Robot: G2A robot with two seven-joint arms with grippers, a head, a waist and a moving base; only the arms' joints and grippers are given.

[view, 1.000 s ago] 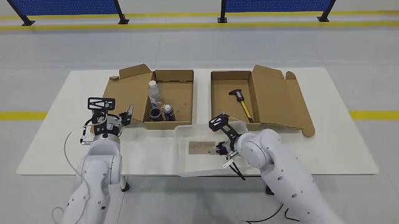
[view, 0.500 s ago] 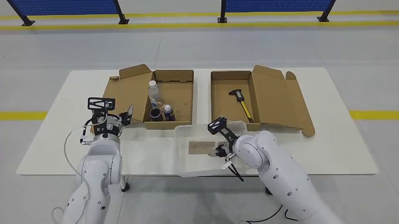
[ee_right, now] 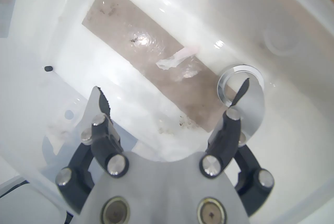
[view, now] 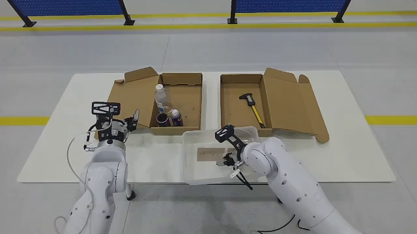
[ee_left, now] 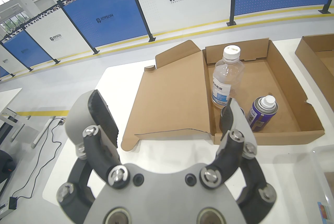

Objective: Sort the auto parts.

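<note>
The right arm is reaching deeper into the clear bin than a second ago. Its tool is hanging low over the bin floor, fingers spread wide and holding nothing. The metal ring is lying flat on that floor, and one fingertip is showing across its hole; I can't tell whether it is touching. To my eye the pick is just starting, with nothing lifted yet.

Room is looking tight. The ring is sitting near the bin's wall, so the outer finger is getting little space, and the walls are hemming the tool in on every side.

The right box, holding the hammer, is waiting just beyond the bin. The left tool is staying put, open and empty, over the desk beside the left box, well apart from the bin.
</note>
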